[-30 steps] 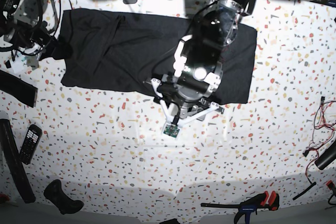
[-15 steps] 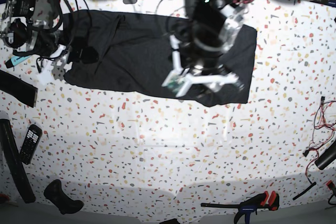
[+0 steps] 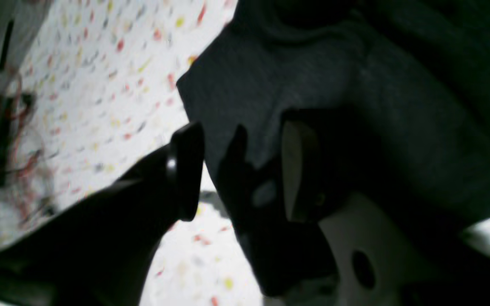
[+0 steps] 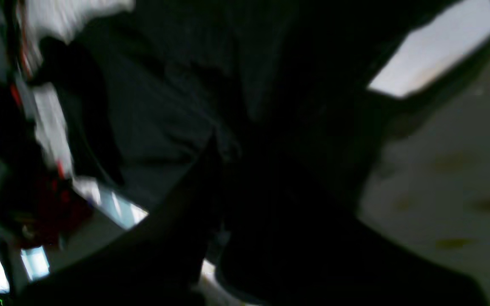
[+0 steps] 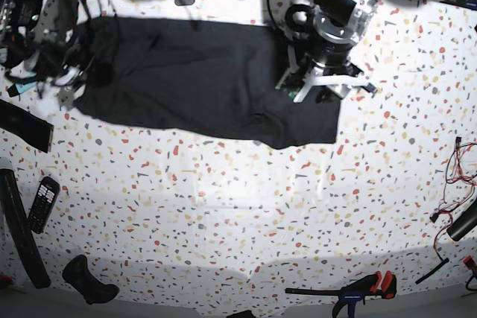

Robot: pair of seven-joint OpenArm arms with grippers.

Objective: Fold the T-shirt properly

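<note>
The T-shirt lies as a long dark band across the far part of the speckled table; no print shows. My left gripper is over the shirt's right end. In the left wrist view it is open, its fingers astride the shirt's edge, one over the table and one over the cloth. My right gripper is at the shirt's left end. The right wrist view is dark and blurred, filled with cloth, so its jaws cannot be made out.
A black strap, a remote and a long black bar lie at the left edge. A black handle sits front left, a clamp front right, and red cables at the right edge.
My left arm moved from the shirt's front middle to its right end. The shirt's right edge shifted left and its front edge now bows. My right arm shifted at the shirt's left end.
</note>
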